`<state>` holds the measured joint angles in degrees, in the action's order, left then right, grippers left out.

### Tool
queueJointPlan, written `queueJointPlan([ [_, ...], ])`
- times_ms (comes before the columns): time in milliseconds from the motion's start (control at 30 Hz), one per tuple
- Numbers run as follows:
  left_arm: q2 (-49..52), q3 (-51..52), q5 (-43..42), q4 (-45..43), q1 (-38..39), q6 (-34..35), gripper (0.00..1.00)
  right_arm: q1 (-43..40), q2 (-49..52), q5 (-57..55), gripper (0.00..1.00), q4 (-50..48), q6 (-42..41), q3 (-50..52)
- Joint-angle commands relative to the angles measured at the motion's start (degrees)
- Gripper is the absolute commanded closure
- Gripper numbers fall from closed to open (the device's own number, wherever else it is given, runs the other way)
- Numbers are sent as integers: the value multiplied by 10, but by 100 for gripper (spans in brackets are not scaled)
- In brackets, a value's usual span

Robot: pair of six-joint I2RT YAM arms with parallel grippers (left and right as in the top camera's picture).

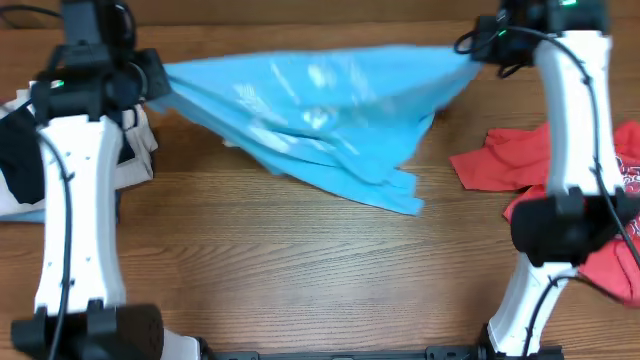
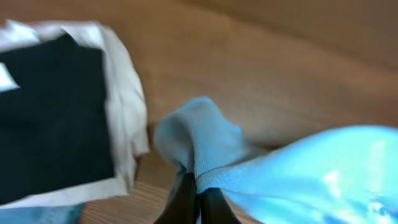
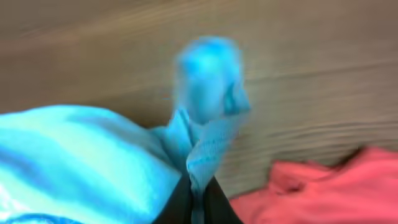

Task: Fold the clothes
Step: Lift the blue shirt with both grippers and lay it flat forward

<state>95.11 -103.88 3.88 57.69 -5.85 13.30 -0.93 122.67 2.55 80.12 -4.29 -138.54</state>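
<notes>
**Blue shirt strung between two clamped pincers**

The light blue T-shirt (image 1: 320,110) hangs stretched across the far half of the wooden counter (image 1: 300,270), held up at both ends. The left pincer (image 2: 196,196) is pressed together on a bunched corner of the blue fabric, and a knob of cloth bulges above its dark tips. The right pincer (image 3: 196,196) is likewise pinched tight on the shirt's opposite end, with a ribbed hem caught in its grip and a blurred tuft of cloth sticking up past it.

Between the two grips the shirt sags in long diagonal folds. Its lower edge drapes toward the middle of the counter, and faint white print shows on the upper face. Motion blur hides whether that lowest edge rests on the wood.

The red T-shirt (image 1: 505,160) lies crumpled at the right side of the counter, partly beneath the right arm (image 1: 575,120) and apart from the blue one. At the left edge, a black-and-white garment (image 1: 25,165) lies beside the left arm (image 1: 75,200).
</notes>
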Motion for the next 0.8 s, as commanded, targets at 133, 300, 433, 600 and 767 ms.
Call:
queueJointPlan([
  [133,-92,-68,5,33,-42,-16,96,-1,-100,-54,96,90,-35,-82],
  [300,-147,-73,5,54,-76,-16,96,-2,-163,-55,96,117,-35,-82],
  [433,-188,-73,6,60,-89,-16,96,-2,-205,-55,96,138,-49,-82],
  [600,-205,-73,4,35,-89,-22,96,-2,-224,-55,96,143,-50,-82],
  [767,-155,-73,-47,-9,-87,-22,96,-2,-193,-55,95,114,-50,-68],
])
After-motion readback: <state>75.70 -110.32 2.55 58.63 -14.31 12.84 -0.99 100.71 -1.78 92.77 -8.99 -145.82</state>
